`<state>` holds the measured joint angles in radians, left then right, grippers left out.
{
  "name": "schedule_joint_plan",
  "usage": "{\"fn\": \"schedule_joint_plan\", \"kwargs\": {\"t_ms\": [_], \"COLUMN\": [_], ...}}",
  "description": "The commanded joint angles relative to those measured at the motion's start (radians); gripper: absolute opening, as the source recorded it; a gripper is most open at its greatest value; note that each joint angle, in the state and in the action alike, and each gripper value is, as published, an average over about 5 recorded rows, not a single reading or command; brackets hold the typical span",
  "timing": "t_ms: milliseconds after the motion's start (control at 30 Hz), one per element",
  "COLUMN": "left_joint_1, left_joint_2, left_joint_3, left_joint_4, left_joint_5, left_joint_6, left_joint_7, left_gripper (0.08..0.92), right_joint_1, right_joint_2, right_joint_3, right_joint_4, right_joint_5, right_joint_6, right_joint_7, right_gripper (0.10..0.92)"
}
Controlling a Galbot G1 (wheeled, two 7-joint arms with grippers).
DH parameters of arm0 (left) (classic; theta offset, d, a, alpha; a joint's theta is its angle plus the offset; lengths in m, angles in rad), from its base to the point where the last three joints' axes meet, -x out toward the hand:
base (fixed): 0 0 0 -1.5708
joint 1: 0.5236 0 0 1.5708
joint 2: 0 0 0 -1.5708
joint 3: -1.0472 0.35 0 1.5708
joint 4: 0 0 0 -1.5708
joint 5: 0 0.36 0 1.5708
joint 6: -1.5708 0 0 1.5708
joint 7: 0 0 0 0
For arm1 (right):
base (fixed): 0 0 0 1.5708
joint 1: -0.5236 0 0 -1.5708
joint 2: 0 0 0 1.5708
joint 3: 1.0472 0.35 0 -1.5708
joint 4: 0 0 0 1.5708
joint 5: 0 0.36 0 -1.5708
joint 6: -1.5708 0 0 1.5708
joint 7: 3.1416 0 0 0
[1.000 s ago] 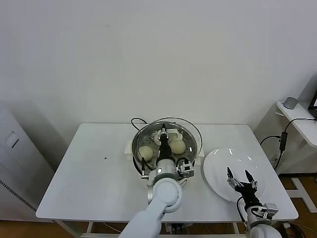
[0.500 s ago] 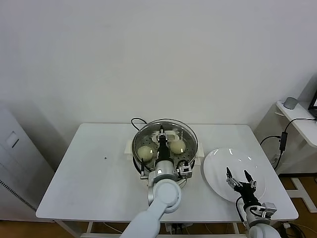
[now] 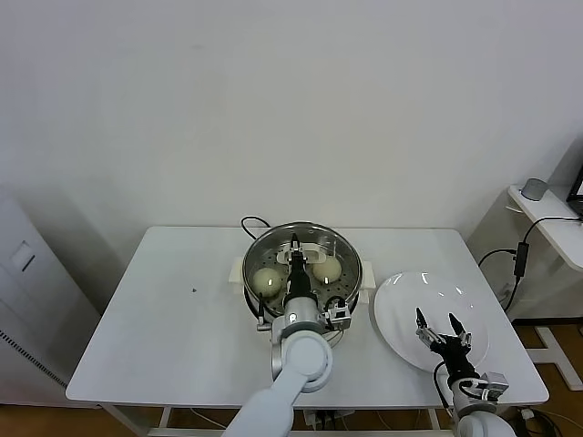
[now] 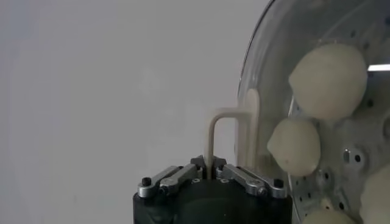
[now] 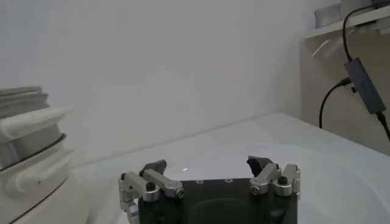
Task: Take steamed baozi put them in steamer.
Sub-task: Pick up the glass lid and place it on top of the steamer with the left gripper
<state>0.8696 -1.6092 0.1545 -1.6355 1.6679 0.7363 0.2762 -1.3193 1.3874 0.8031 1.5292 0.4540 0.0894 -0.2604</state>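
The steamer (image 3: 254, 293) stands mid-table on its white pot base, its perforated bottom (image 4: 350, 155) showing through the glass. Several cream baozi lie inside, two of them plain in the head view (image 3: 267, 279) (image 3: 327, 267) and close up in the left wrist view (image 4: 329, 79) (image 4: 294, 146). A round glass lid (image 3: 321, 239) (image 4: 274, 61) covers the basket. My left gripper (image 3: 295, 248) (image 4: 210, 165) is shut on the lid's beige handle (image 4: 224, 125). My right gripper (image 3: 438, 321) (image 5: 210, 167) hangs open and empty over the white plate (image 3: 401, 300).
The large white plate (image 5: 329, 176) holds nothing at the table's right front. A black cord (image 3: 248, 221) runs behind the pot base (image 5: 30, 152). A side table with cables (image 3: 537, 218) stands off to the right.
The left gripper has brought the glass lid leftward and down, from offset to the right of the steamer to centred over it. The right arm has stayed put.
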Motion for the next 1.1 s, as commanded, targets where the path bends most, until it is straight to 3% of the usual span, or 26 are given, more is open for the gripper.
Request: {"fn": "schedule_joint_plan", "kwargs": {"t_ms": [33,1100], "left_joint_1": [0.001,0.014], "left_joint_2": [-0.049,-0.049], "left_joint_3": [0.002,0.008], "left_joint_4": [0.006,-0.005], "left_joint_5": [0.009,-0.018], "left_joint_6": [0.049,0.049], "left_joint_7": [0.003,0.002], "left_gripper": [0.129,0.129], "right_joint_1": [0.0,0.002], "right_joint_2": [0.001,0.004], "right_joint_3": [0.0,0.001], "right_joint_4": [-0.002,-0.001], "right_joint_5": [-0.001,-0.005], "right_joint_6": [0.001,0.002], "right_joint_7": [0.0,0.0], "right_gripper": [0.823,0.823]}}
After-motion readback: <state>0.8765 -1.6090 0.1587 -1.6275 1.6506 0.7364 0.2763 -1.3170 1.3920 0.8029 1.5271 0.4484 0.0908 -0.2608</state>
